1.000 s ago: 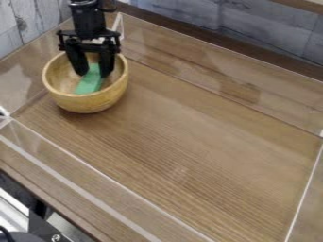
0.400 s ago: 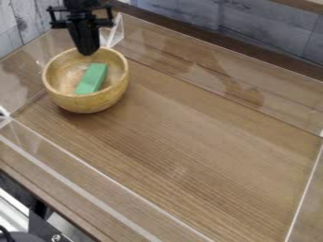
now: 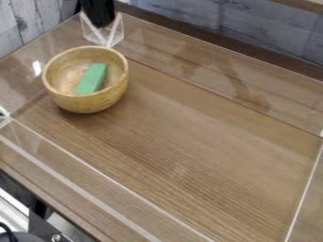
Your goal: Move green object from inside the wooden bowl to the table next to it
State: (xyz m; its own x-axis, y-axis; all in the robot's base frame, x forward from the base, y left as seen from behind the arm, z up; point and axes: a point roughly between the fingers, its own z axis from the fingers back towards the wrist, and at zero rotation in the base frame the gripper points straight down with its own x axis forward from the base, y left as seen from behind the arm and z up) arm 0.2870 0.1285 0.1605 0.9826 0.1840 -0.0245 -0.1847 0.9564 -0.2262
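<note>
we see the table (image 3: 190, 142), brown wood grain with clear walls along its edges. near its far left corner sits the wooden bowl (image 3: 63, 98). the green block (image 3: 91, 78) lies flat inside the bowl, slightly toward its near right side. the gripper (image 3: 97, 13) hangs above the bowl's far rim at the top of the view, its fingers pressed together on nothing, well clear of the block.
</note>
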